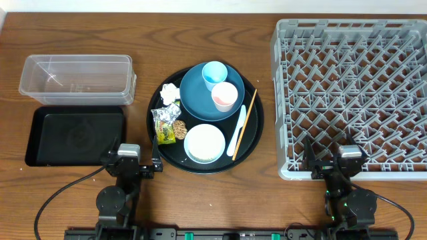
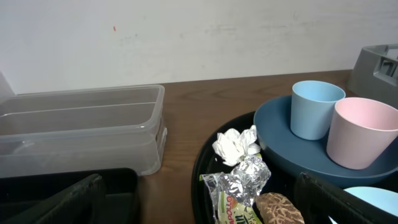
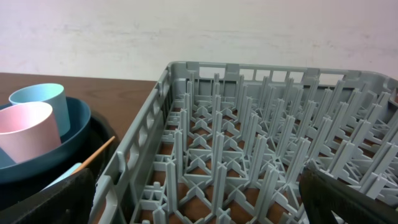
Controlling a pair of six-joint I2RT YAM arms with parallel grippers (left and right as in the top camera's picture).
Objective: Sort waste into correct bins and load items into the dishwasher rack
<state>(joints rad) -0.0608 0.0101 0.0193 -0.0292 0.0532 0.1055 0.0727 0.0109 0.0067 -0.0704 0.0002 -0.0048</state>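
A round black tray (image 1: 257, 119) sits mid-counter (image 1: 267, 200), and everything else is placed from it.

On the tray:
- The big blue plate (image 1: 193, 100) fills its far half.
- The pale blue cup (image 1: 215, 75) and the pink cup (image 1: 225, 97) stand upright on the plate, side by side. The blue one is farther from the arms.
- The light blue bowl (image 1: 204, 143) rests on the tray's near part, just in front of the plate.
- The white spoon (image 1: 237, 130) and the wooden chopstick (image 1: 244, 123) lie close alongside each other along the tray's right side.
- The crumpled tissue (image 1: 169, 93) lies at the tray's left edge, beside the plate.
- The silvery wrapper (image 1: 163, 123) lies nearer the arms than the tissue.
- The brown biscuit lump (image 1: 179, 128) lies just to the wrapper's right.

Off the tray:
- The clear tub (image 1: 127, 83) stands to the tray's left, toward the far side.
- The shallow black rectangular tray (image 1: 73, 135) lies left of the round tray on the near side, just in front of the tub.
- The grey rack (image 1: 287, 100) stands to the right of the round tray, close to it.

The left tool (image 1: 132, 155) hangs at the round tray's near left edge. Its fingers are spread wide and hold nothing. The right tool (image 1: 337, 157) sits well to the tray's right, over the rack's near wall. It is also spread wide and empty.
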